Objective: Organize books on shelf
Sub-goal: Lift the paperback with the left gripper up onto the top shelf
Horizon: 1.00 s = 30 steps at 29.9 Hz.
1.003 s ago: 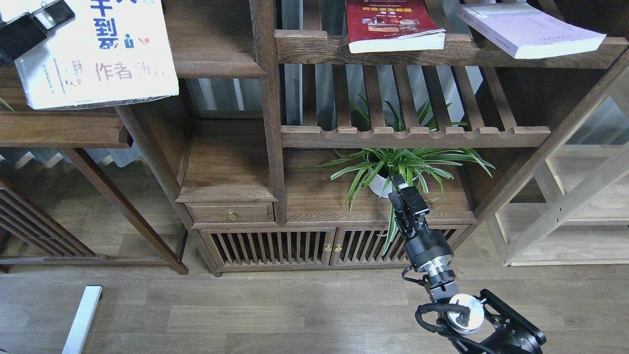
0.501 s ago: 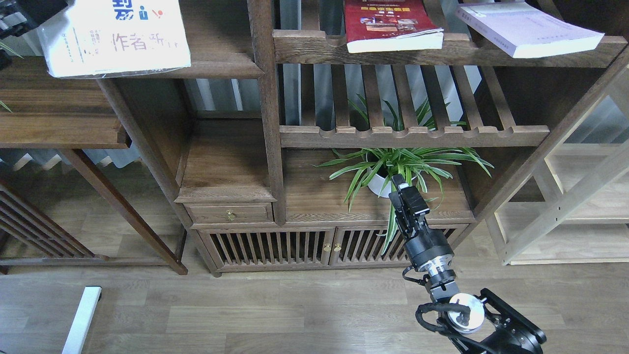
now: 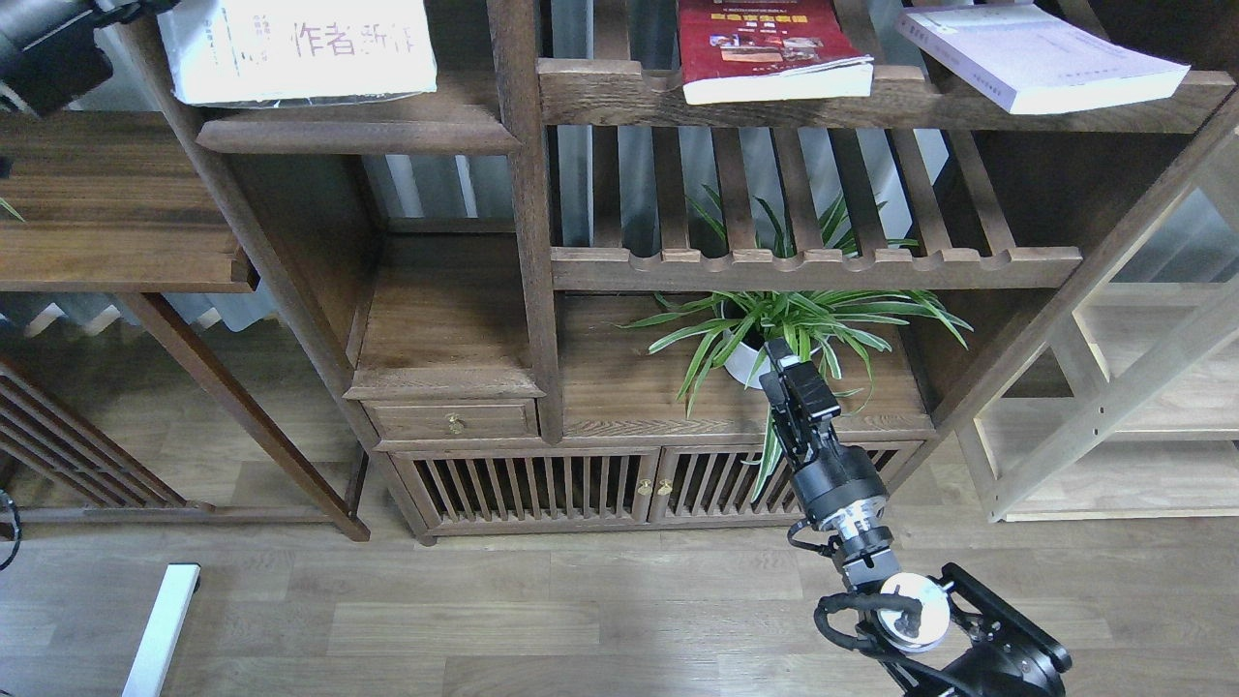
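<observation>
**Jaws up by the white book, spare arm low**

Jaws on my left gripper (image 3: 135, 8) are cut off at the upper left corner, but they still hold the white book (image 3: 300, 48). That book is still held up and moving by the solid shelf (image 3: 358, 131), its near edge short of the rounded front, probably mid-placement. My right gripper (image 3: 786, 373) looks pressed together and empty, parked low centre before the spider plant (image 3: 784, 319). The red book (image 3: 765, 48) and lavender book (image 3: 1041, 58) rest on the slatted rail, upper right, both overhanging. Free board remains right of the white book, up to the post.
</observation>
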Tool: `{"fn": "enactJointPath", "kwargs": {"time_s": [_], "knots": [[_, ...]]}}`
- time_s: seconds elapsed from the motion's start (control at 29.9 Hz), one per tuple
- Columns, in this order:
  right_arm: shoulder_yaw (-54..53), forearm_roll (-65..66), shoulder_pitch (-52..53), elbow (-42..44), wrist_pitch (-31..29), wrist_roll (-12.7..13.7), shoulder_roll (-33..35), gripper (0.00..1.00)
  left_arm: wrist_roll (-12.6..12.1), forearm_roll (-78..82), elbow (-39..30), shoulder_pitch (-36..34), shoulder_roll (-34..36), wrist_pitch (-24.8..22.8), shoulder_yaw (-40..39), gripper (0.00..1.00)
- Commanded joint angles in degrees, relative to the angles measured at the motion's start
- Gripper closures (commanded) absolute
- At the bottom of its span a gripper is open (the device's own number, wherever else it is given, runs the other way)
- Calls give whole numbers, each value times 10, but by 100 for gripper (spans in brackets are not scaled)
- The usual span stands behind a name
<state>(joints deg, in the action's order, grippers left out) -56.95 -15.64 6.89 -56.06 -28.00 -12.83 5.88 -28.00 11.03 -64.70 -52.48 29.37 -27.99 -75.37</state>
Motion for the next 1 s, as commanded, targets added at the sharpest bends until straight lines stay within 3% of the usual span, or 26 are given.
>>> {"fn": "enactJointPath", "kwargs": {"time_s": [0.0,0.97], "knots": [[-1,0,0,-1,0,0,-1,28,0,8,4,-3,-1,0,0,100],[4,2,44,2,0,0,-11,28,0,49,55,-35,5,0,-3,100]]}}
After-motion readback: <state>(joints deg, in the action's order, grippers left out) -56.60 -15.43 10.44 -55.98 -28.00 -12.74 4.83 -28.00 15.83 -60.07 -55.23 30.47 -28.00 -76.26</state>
